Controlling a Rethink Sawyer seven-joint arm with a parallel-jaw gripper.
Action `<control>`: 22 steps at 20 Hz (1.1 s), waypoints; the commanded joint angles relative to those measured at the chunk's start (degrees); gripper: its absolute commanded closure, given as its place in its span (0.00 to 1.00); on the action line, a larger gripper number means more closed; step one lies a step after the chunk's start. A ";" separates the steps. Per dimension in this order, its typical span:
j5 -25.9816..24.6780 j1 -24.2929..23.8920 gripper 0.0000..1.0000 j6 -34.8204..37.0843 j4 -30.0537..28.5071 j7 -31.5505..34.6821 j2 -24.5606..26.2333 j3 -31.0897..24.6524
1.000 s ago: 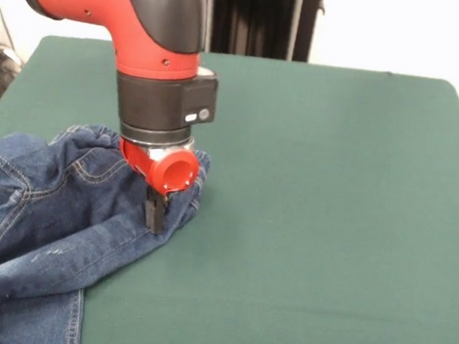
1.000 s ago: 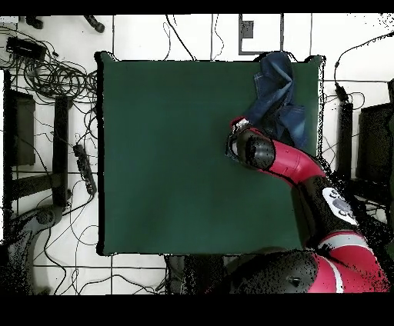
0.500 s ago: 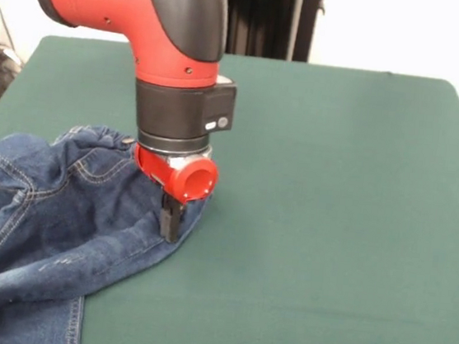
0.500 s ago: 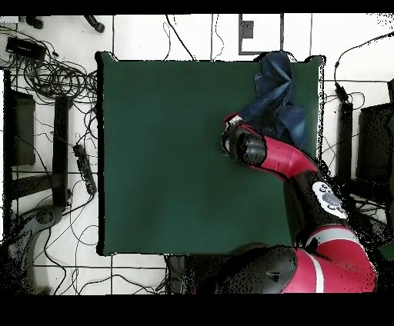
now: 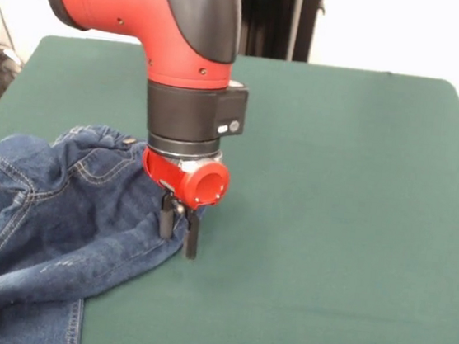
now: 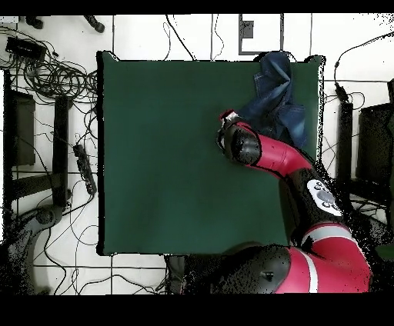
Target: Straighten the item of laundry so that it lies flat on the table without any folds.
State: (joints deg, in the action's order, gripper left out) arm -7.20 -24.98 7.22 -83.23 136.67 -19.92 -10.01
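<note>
1. Looking at your gripper (image 5: 179,235), you see its two fingers parted, holding nothing, straddling the jeans' (image 5: 48,234) edge.
2. Your jeans lie crumpled at one corner of the green table (image 5: 343,193), partly overhanging.

— What sort of place?
— Looks like a robotics lab: red and black arm (image 5: 187,68) at a green-topped table (image 5: 351,194), tiled floor (image 6: 138,34).
— Anything else telling?
— Tangled cables (image 6: 54,77) and dark equipment racks (image 6: 19,131) beside the table.
</note>
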 commanded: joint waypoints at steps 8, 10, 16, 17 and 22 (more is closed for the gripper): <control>5.06 6.52 0.00 4.06 -6.70 8.25 -5.69 -0.24; 5.59 5.74 0.00 7.51 -11.30 7.87 -11.59 -0.18; 8.04 6.43 0.00 18.56 -19.24 7.35 -25.40 3.34; 8.15 5.88 0.00 20.08 -20.17 6.51 -27.10 3.31; 7.65 4.00 0.00 27.43 -23.24 2.65 -33.67 4.78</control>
State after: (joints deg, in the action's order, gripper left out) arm -2.34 -21.61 19.69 -95.31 136.67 -41.81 -6.61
